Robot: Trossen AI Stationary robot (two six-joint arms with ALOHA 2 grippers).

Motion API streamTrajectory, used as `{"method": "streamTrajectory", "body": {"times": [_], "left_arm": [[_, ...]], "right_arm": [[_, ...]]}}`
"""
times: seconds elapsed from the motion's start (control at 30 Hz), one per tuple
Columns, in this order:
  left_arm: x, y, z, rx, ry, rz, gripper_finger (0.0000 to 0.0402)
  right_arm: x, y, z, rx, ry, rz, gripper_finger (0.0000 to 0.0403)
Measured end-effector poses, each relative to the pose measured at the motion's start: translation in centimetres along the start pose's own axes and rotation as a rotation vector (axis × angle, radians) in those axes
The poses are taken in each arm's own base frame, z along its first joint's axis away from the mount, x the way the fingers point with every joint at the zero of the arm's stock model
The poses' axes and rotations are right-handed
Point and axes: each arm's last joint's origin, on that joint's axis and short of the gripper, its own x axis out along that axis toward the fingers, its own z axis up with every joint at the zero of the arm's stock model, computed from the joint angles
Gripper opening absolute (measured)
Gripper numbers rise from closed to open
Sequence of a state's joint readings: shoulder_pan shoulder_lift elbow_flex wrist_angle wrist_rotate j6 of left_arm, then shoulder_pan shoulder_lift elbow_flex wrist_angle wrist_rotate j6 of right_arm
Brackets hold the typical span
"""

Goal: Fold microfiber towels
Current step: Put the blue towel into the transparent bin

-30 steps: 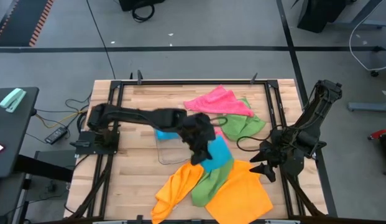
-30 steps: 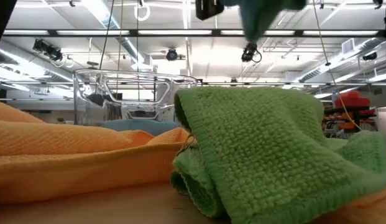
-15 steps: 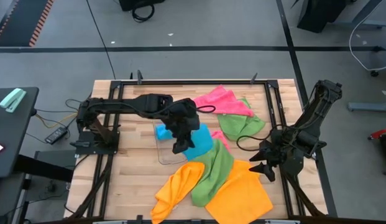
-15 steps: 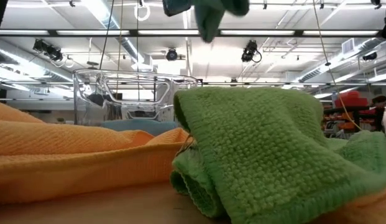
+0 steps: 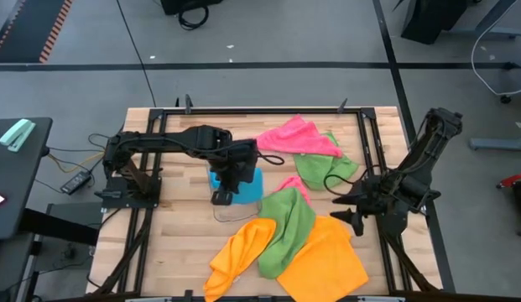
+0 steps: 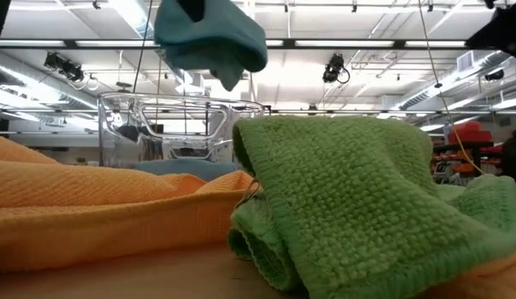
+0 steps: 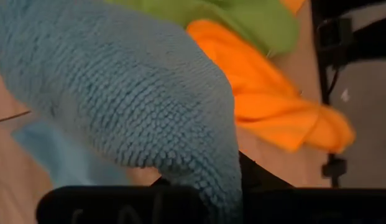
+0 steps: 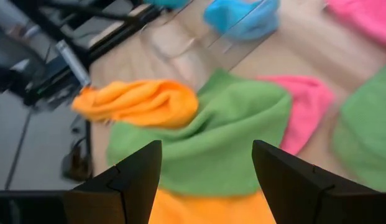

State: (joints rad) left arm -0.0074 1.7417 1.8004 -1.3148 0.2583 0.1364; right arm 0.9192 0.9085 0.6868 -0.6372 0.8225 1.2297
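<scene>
My left gripper (image 5: 221, 198) is shut on a sky-blue towel (image 5: 248, 186) that hangs bunched above the clear plastic tray (image 5: 227, 206); in the low view the towel (image 6: 212, 37) hangs over the tray (image 6: 183, 124). Another blue towel (image 5: 216, 178) lies in the tray. A green towel (image 5: 290, 225) lies draped over two orange towels (image 5: 240, 255) (image 5: 329, 257) near the front. A pink towel (image 5: 294, 136) and a second green one (image 5: 329, 168) lie at the far side. My right gripper (image 8: 205, 180) stands open at the right, pointing toward the pile. My left gripper holds the blue towel by its bunched upper part (image 6: 181, 25), coming from above and slanting down. The towel itself covers the fingers in the left wrist view (image 7: 118, 93), so the layers cannot be told. The towel hangs slack below the fingers, clear of tray and table.
A small pink cloth (image 5: 292, 184) peeks out beside the green towel. A black metal frame (image 5: 243, 111) runs around the wooden table. Bare wood shows at the front left (image 5: 180, 243).
My left gripper has carried the blue towel from above the green and orange pile toward the table's left and far side, over the tray, turning its wrist on the way. The towel has stayed lifted clear and bunched.
</scene>
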Motion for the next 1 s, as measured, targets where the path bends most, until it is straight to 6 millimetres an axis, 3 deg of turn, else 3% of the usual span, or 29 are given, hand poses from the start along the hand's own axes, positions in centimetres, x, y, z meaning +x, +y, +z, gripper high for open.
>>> {"method": "streamTrajectory", "body": {"times": [0.3, 0.47, 0.7, 1.0], "left_arm": [[0.1, 0.8, -0.9, 0.098, 0.094, 0.048, 0.0037], [-0.1, 1.5, -1.0, 0.084, 0.090, 0.055, 0.0024], [1.0, 1.7, -0.6, 0.108, 0.105, 0.049, 0.0041], [5.8, 2.6, -2.3, 0.017, 0.144, -0.006, 0.0027]], "right_arm": [[1.5, -0.8, 1.7, 0.162, -0.081, -0.097, 0.0255], [1.9, -1.2, 2.1, 0.160, -0.097, -0.127, 0.0255], [2.2, -1.4, 2.4, 0.174, -0.088, -0.140, 0.0255], [2.2, -1.3, 2.4, 0.187, -0.076, -0.133, 0.0255]]}}
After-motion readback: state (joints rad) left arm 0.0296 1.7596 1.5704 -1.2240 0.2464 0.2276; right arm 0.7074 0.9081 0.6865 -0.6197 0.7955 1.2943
